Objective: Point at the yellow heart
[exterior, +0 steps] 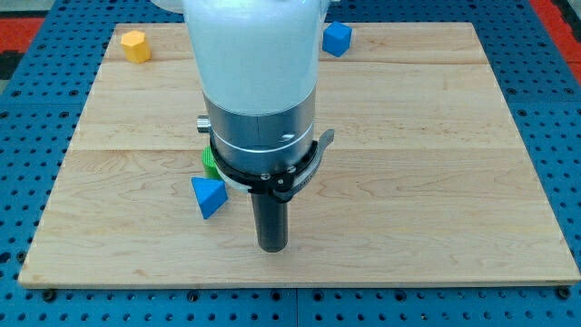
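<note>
My tip rests on the wooden board near the view's bottom centre. A blue triangular block lies just left of the tip. A green block peeks out from behind the arm, above the blue triangle; its shape is hidden. A yellow block sits at the board's top left corner, far from the tip; it looks more like a pentagon than a heart. No clear yellow heart shows; the arm body hides the board's upper middle.
A blue cube-like block sits at the top edge, right of the arm. The large white and grey arm body covers the centre top. Blue pegboard surrounds the board.
</note>
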